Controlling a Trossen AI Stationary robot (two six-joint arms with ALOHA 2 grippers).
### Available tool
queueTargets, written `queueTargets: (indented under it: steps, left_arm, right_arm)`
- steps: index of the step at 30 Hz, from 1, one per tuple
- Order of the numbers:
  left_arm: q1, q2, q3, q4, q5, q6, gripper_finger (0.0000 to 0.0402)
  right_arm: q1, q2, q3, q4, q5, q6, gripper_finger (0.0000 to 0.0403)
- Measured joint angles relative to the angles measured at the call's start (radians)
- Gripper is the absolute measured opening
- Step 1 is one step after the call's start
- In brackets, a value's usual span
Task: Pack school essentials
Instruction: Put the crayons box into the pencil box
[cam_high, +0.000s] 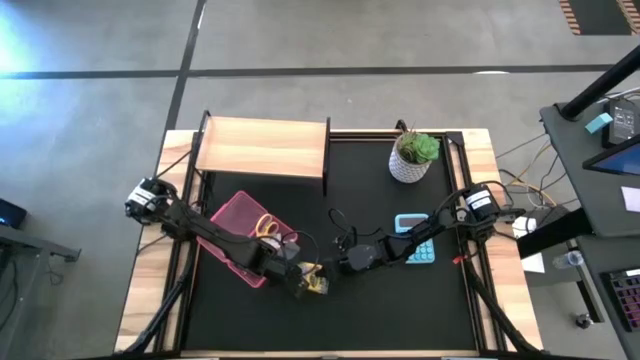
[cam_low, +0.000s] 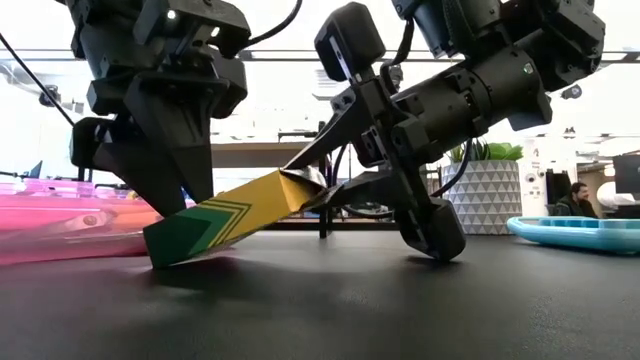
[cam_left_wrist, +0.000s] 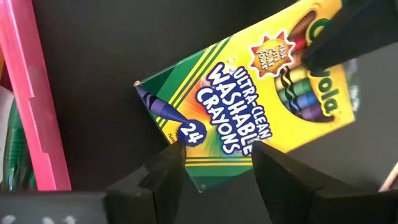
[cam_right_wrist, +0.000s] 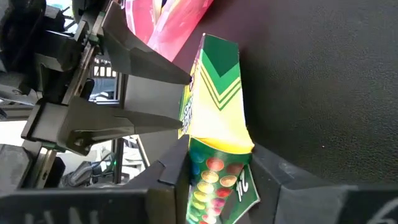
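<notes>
The yellow-green crayon box (cam_left_wrist: 249, 106) sits tilted near the table's middle front, between both grippers. Its green end (cam_low: 165, 248) rests on the table and its other end is raised. My left gripper (cam_left_wrist: 217, 155) comes from the table's left and is open at the box near the green end. My right gripper (cam_right_wrist: 217, 168) comes from the right and is shut on the raised end. A pink case (cam_high: 240, 225) lies left of the box, and yellow-handled scissors (cam_high: 266, 226) lie in it. My left gripper's fingers are apart near the green end, with their tips at the box's printed front face. The fingers (cam_left_wrist: 165, 177) slant down from the table's left and lie across the box. The box's green end stays on the table. My right gripper pinches the raised end of the box (cam_low: 305, 188) between its two fingers. One finger (cam_left_wrist: 348, 31) lies on the printed front face and the other is under the box. The fingers come almost level from the table's right. That end is lifted clear, so the box slopes down to its green end.
A wooden shelf (cam_high: 262, 145) stands at the far left. A potted plant (cam_high: 413, 155) stands at the far right. A light-blue flat item (cam_high: 415, 242) lies under my right arm. Dark table surface lies open toward the near edge (cam_high: 330, 330).
</notes>
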Motion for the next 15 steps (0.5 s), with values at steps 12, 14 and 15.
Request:
queueTargets:
  steps: [12,14,15]
  left_arm:
    - [-0.003,-0.233,-0.007,0.001,-0.073,0.086,0.0171]
    - [-0.005,-0.291,-0.014,0.001,-0.113,0.101,0.0171]
    - [-0.007,-0.316,-0.015,-0.003,-0.137,0.104,0.0171]
  right_arm:
    - [-0.001,-0.026,-0.002,-0.014,-0.035,-0.043,0.0095]
    - [-0.003,-0.041,-0.002,-0.010,-0.036,-0.063,0.0094]
    - [-0.005,-0.049,-0.002,-0.004,-0.035,-0.068,0.0093]
